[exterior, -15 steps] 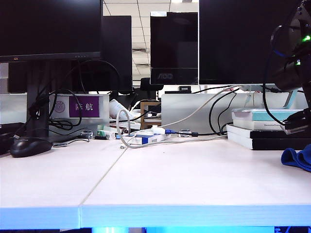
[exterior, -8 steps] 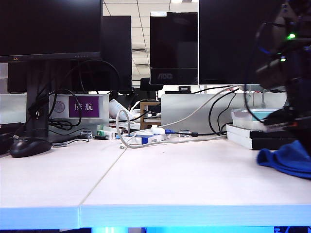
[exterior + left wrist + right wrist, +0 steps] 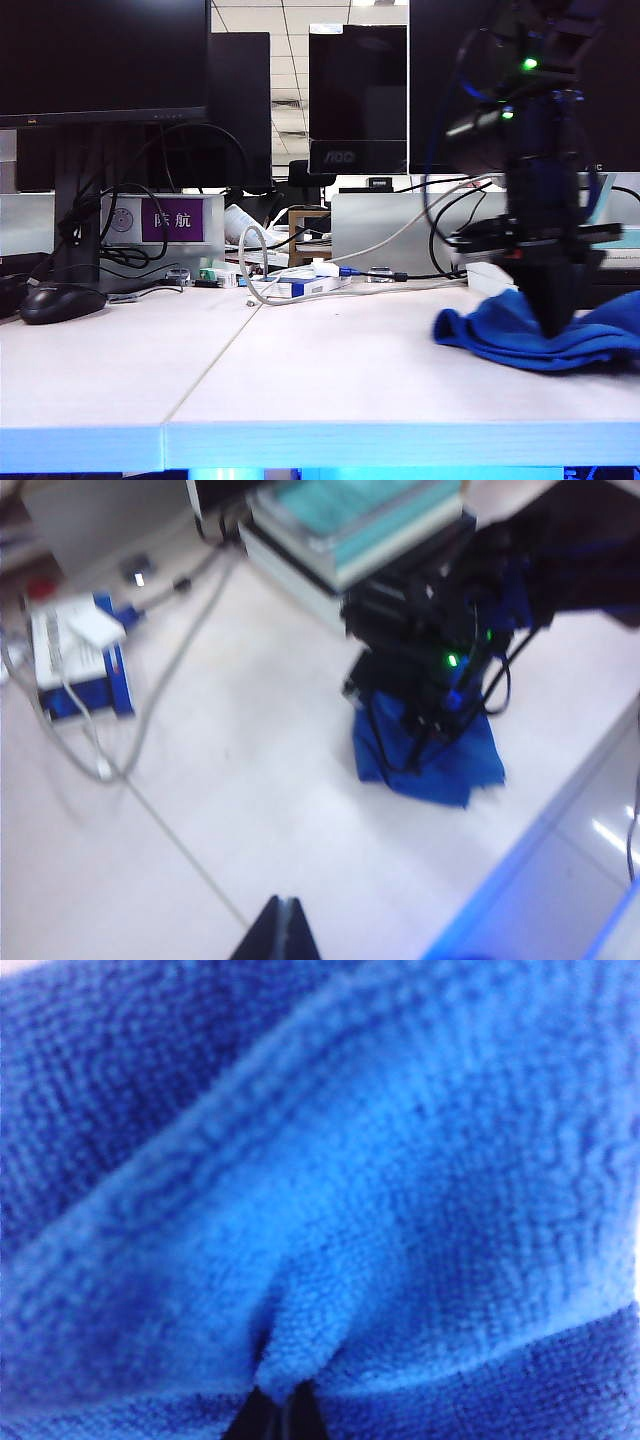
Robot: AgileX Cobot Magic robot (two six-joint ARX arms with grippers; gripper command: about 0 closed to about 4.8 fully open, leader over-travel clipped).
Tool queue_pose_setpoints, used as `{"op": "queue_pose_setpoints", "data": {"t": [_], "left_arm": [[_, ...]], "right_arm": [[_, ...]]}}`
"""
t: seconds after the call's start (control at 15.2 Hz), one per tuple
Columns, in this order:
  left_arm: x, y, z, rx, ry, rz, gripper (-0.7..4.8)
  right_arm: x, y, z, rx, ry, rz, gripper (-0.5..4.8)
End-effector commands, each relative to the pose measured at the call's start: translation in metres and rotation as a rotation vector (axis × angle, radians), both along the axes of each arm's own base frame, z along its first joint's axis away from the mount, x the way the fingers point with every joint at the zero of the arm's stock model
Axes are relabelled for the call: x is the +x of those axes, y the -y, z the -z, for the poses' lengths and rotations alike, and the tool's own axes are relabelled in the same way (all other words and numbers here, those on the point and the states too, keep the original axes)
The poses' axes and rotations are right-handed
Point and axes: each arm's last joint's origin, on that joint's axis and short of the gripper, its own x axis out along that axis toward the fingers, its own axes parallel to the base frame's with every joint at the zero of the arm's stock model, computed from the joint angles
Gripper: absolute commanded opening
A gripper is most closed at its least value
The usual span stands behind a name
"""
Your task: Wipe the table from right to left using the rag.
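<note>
Pinching a fold of the rag [image 3: 330, 1190], your right gripper [image 3: 551, 322] presses it onto the table [image 3: 330, 375] near the right front edge. Your left gripper [image 3: 283, 932], seemingly clenched, hovers empty over the front edge. You're early in the wipe; next, drag leftward past the seam. The monitor [image 3: 357, 98] reads "AOC".

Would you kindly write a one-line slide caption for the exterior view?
Right end effector shut on the blue rag, pressing it onto the white table; left end effector out of this frame.
</note>
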Motion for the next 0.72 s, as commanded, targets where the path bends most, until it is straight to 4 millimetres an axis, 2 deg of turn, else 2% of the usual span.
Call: {"op": "queue_pose_setpoints", "data": {"t": [0.07,0.72], "left_arm": [[-0.004,-0.003,0.003,0.036,-0.037,-0.001,-0.05],[-0.012,-0.011,0.000,0.047,-0.028,-0.023,-0.05]], "right_arm": [[-0.003,-0.024,0.004,0.056,0.023,-0.057,-0.06],[-0.023,-0.083,0.003,0.158,0.067,-0.220,-0.06]]}}
